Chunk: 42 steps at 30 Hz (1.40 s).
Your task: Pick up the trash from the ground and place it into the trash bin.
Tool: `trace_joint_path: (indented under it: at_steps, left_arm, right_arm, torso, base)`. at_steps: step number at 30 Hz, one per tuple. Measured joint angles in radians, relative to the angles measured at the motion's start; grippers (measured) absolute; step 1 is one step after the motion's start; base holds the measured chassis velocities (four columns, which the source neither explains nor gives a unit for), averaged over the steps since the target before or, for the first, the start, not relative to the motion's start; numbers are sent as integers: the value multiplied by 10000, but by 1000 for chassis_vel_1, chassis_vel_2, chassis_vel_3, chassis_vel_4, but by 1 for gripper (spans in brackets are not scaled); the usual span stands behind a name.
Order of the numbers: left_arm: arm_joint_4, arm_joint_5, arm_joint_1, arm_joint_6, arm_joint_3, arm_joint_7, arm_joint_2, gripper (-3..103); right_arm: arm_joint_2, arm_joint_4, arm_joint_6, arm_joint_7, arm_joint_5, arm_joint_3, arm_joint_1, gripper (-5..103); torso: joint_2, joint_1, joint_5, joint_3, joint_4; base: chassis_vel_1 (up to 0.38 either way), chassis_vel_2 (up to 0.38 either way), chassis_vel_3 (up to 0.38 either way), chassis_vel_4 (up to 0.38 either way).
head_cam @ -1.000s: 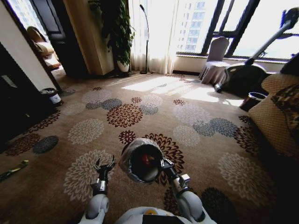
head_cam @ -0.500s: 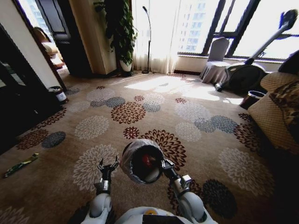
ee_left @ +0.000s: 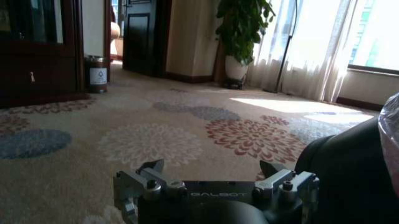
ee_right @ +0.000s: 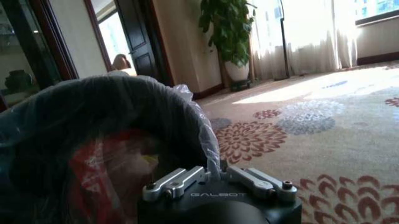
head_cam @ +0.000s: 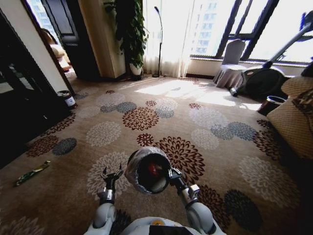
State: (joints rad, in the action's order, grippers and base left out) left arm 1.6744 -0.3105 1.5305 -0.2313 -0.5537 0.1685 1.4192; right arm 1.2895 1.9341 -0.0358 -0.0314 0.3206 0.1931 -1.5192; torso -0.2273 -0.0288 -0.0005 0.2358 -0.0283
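Note:
My right gripper (head_cam: 171,173) is shut on the rim of the trash bin (head_cam: 146,170), a black bucket lined with a translucent bag, held tilted in front of my body. In the right wrist view the gripper (ee_right: 215,177) pinches the bag-covered rim of the bin (ee_right: 93,135), and red trash (ee_right: 93,163) lies inside. The red piece (head_cam: 153,169) shows through the bin's mouth. My left gripper (head_cam: 111,173) hangs open and empty beside the bin, its fingers (ee_left: 153,166) spread above the carpet. A green wrapper (head_cam: 32,173) lies on the carpet far to my left.
A small cylindrical can (head_cam: 67,99) stands by the dark cabinet and doorway at the left. A sofa (head_cam: 293,127) and a brown pot (head_cam: 272,104) line the right side. A potted plant (head_cam: 132,34), a covered chair (head_cam: 230,66) and an exercise machine stand by the windows. Open flowered carpet stretches ahead.
The whole picture has shifted right, so the camera has turned left. The green wrapper sits further inside the view. Both arms and the bin keep their pose.

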Motion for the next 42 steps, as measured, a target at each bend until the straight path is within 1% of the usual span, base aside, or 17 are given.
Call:
trace_joint_path:
  at_steps: [2,4,5,6,9,12,15,17,20,24,27,28,29,30,33,37,42]
  left_arm:
    - [0,-1,7,3,-12,18,-4,100]
    - [3,-4,7,4,-21,24,-6,100]
    - [9,-18,9,8,-41,50,-12,100]
    - [10,-30,15,9,-55,74,-16,100]
    - [17,-46,17,9,-84,104,-28,100]
    - [22,-53,19,12,-87,112,-32,100]
    - [26,-55,17,13,-92,115,-35,100]
    - [25,-57,22,16,-91,115,-35,100]
    - [28,-57,21,17,-91,116,-36,100]
    - [28,-57,22,20,-90,116,-37,100]
    - [32,-57,21,20,-90,117,-39,100]
    - [32,-57,21,20,-92,120,-41,100]
    - [32,-57,21,20,-93,122,-52,100]
    - [31,-57,22,20,-93,122,-51,100]
    - [33,-57,21,21,-94,122,-53,100]
    - [36,-55,22,21,-84,121,-35,100]
    - [37,-54,21,21,-82,117,-34,100]
  right_arm:
    - [-23,0,0,0,2,-8,0,1]
    - [-26,0,0,0,3,-10,0,1]
    - [-30,6,-2,0,4,-14,2,1]
    - [-33,8,-2,0,4,-24,2,1]
    - [-36,7,-1,-2,4,-57,2,1]
    - [-37,19,-3,0,6,-53,10,1]
    - [-41,18,-2,0,6,-58,6,1]
    - [-41,20,-3,2,8,-56,8,1]
    - [-41,19,-3,2,9,-56,8,1]
    - [-41,20,-3,3,10,-57,9,1]
    - [-40,23,-2,3,10,-58,10,1]
    - [-39,25,-3,3,11,-58,10,1]
    - [-36,27,-3,1,14,-61,11,1]
    - [-37,27,-3,1,13,-62,10,1]
    - [-37,27,-3,1,13,-61,11,1]
    - [-46,32,-2,12,13,-48,10,1]
    - [-46,32,-3,15,13,-44,11,1]
  torso:
    - [0,1,14,0,0]
    - [0,2,14,0,0]
    - [0,1,-1,-1,1]
    - [0,0,-2,0,0]
    - [0,1,13,0,-3]
    - [0,1,-1,0,-2]
    - [-1,2,9,-1,0]
    - [0,1,0,0,-1]
    - [0,2,8,-1,0]
    - [0,1,1,0,-1]
    - [-1,2,6,-1,0]
    - [0,3,12,-1,-1]
    - [0,1,0,0,-3]
    - [0,1,-3,0,-4]
    - [0,1,2,-1,-4]
    - [-1,2,9,0,2]
    - [0,2,8,0,2]
  base:
    - [322,325,-307,-340]
    - [322,336,-315,-340]
    - [313,340,-316,-307]
    - [313,356,-343,-307]
    - [399,363,-353,-355]
    - [362,367,-357,-364]
    - [365,357,-365,-361]
    - [363,331,-346,-350]
    - [373,345,-350,-355]
    - [350,341,-349,-345]
    - [325,322,-298,-318]
    - [231,258,-290,-310]
    - [231,187,-186,-222]
    - [173,187,-100,-128]
    - [145,91,-74,-108]
    - [-30,-21,10,7]
    - [-57,-43,33,30]
